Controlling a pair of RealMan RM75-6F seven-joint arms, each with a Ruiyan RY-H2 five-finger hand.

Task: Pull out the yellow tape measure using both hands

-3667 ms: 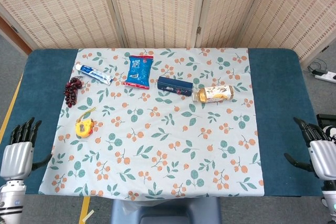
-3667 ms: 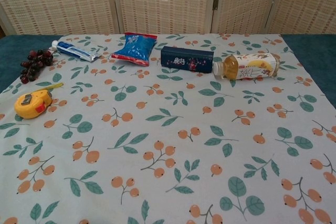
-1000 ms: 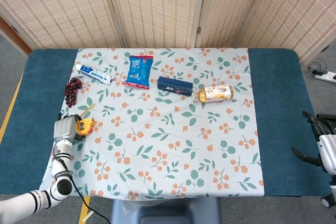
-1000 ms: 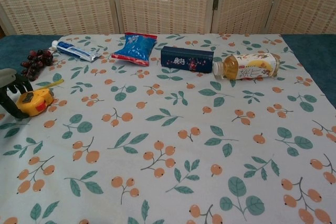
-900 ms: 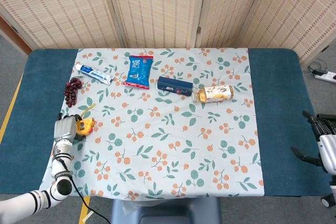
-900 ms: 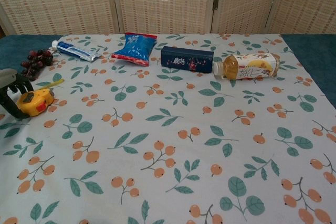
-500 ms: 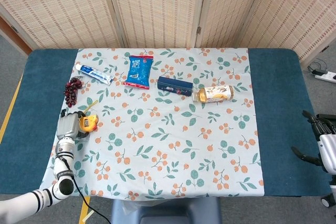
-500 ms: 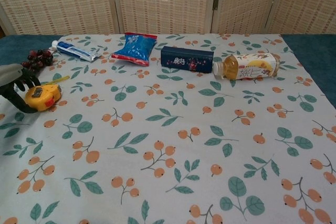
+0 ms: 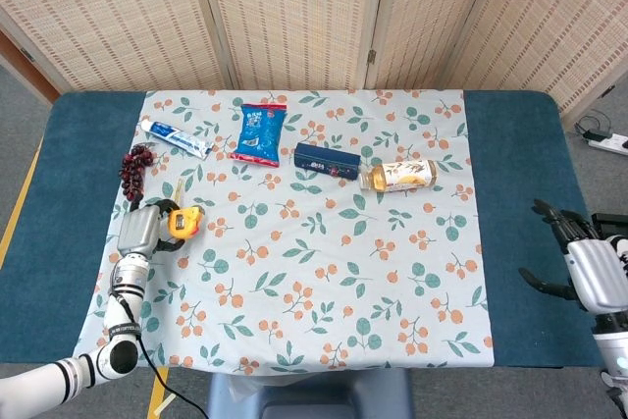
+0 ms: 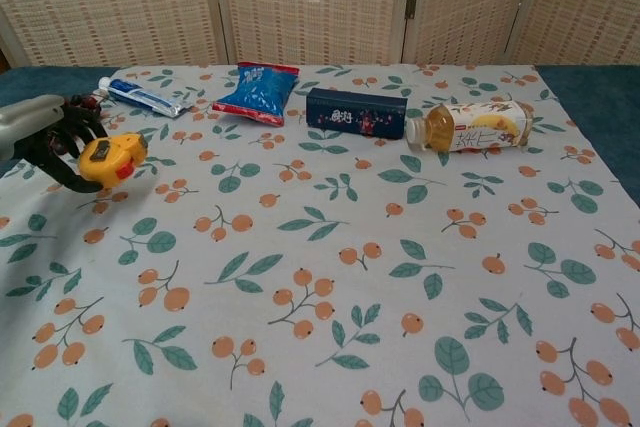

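Observation:
The yellow tape measure has a red button and a short yellow blade end sticking out behind it. My left hand grips it from the left and holds it a little above the floral cloth, over the cloth's left side. My right hand hovers over the blue table edge at the far right, fingers spread, holding nothing. The chest view does not show my right hand.
Dark grapes, a toothpaste tube, a blue snack bag, a dark blue box and a lying juice bottle line the cloth's far half. The floral tablecloth covers the table's middle.
My left hand closed on the tape measure, lifted it off the cloth and carried it to the right. My right hand moved slightly inward and up from the table's right edge.

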